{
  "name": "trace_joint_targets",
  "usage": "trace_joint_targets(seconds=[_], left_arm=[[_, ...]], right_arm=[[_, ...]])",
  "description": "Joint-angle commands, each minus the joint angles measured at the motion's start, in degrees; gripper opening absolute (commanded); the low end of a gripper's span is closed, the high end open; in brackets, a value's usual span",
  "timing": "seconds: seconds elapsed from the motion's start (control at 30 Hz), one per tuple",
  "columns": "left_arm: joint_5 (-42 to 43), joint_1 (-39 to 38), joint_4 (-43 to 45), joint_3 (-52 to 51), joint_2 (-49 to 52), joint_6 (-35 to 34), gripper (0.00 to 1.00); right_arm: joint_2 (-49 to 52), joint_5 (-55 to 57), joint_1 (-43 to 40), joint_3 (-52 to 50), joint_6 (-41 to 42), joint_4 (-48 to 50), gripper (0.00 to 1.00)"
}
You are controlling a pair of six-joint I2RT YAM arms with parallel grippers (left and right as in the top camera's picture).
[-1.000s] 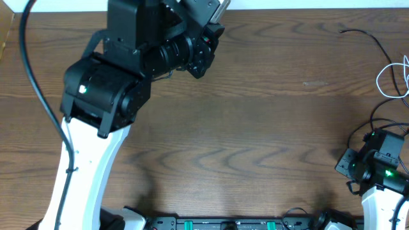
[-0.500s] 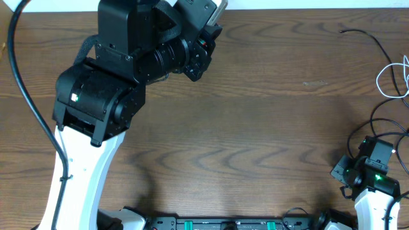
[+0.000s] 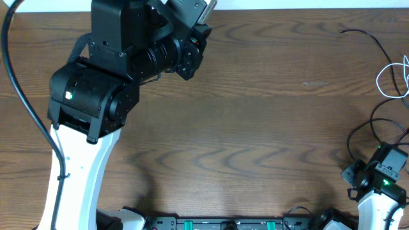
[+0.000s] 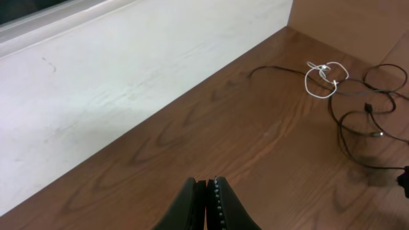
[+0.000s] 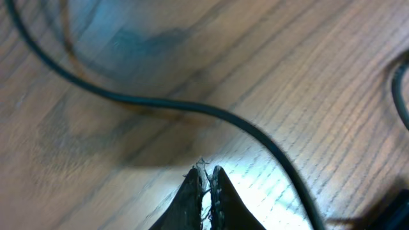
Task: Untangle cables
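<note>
At the brown wooden table's (image 3: 268,128) right edge, with right gripper (image 5: 204,170) pinched shut on nothing beside a thin black cable (image 5: 192,106), left gripper (image 4: 206,186) likewise closed: better to reopen and straddle one strand.

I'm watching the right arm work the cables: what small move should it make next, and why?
Probably open the right gripper and nudge it forward to straddle the black cable: its jaws look shut on nothing, and the cable runs just beyond its tips, outside the grip.
</note>
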Motion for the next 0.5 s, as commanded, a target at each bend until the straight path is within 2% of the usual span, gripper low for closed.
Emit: trace_joint_targets(seconds=[0.0, 0.23, 0.47], left_arm=[[-0.28, 0.37, -0.42, -0.20, -0.55, 0.76, 0.08], [-0.26, 0.37, -0.28, -0.20, -0.55, 0.98, 0.08], [-0.28, 0.37, -0.07, -0.20, -0.55, 1.01, 0.08]], right_arm=[[-0.09, -0.31, -2.10, -0.85, 0.42, 1.33, 0.04], [0.00, 1.75, -4.22, -0.96, 0.11, 6.78, 0.03], [3.82, 1.86, -4.90, -0.96, -5.38, 15.30, 0.04]])
